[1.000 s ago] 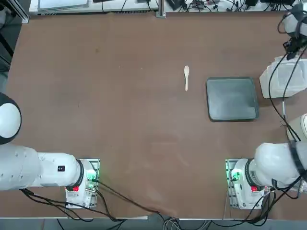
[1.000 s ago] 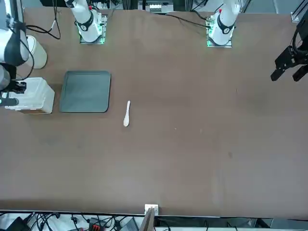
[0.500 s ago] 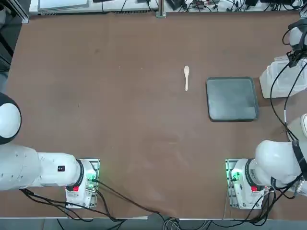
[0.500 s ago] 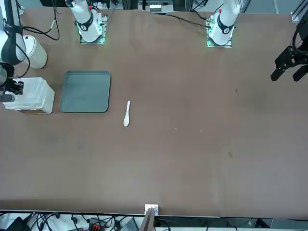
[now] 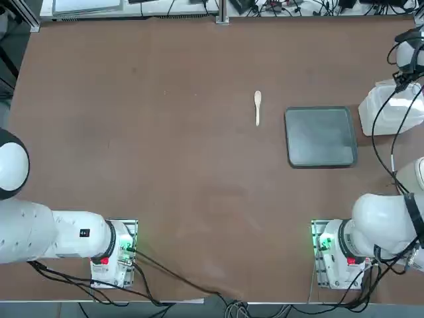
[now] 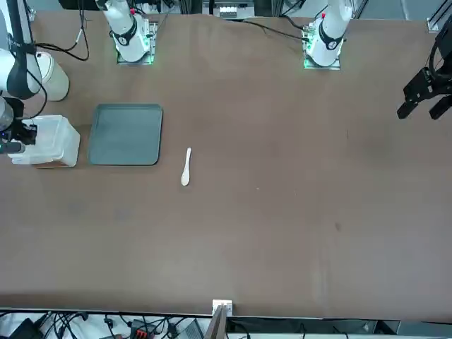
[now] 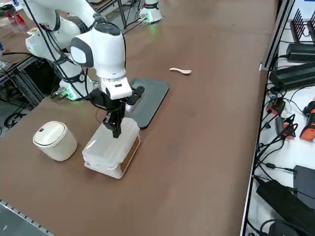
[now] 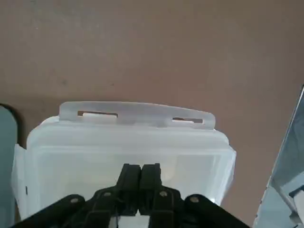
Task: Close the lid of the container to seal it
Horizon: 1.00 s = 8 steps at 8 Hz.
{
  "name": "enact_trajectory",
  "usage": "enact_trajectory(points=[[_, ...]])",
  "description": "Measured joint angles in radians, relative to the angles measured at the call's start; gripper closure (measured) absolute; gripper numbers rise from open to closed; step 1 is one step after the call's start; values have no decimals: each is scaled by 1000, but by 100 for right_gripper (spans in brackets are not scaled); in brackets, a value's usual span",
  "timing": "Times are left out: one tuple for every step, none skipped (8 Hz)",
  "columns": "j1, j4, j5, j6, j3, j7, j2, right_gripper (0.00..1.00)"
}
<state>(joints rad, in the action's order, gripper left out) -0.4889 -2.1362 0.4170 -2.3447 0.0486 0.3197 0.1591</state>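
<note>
Brown tabletop w/ dark grey square tray: beside it, white translucent plastic lid lies down on its small squarish container, right gripper fingers pressed together on top, prob. only sealing press left.

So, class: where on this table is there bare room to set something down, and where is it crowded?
Bare table runs wide from the wooden spoon toward the parked arm's side. It is crowded at the working arm's edge: the grey tray, the lidded container with the shut right gripper on its lid, and a round white bin.
</note>
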Motion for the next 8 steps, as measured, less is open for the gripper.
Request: enact_trajectory(points=[[-3,0,0,-14,0,0,10,99],[-5,0,0,-22,0,1,12,99],[-5,1,0,-27,0,2,13,99],[-6,1,0,-30,0,3,14,99],[-6,1,0,-34,0,4,15,99],[-7,1,0,-38,0,5,16,99],[-7,1,0,-40,0,5,17,99],[-8,1,0,-42,0,5,17,99]])
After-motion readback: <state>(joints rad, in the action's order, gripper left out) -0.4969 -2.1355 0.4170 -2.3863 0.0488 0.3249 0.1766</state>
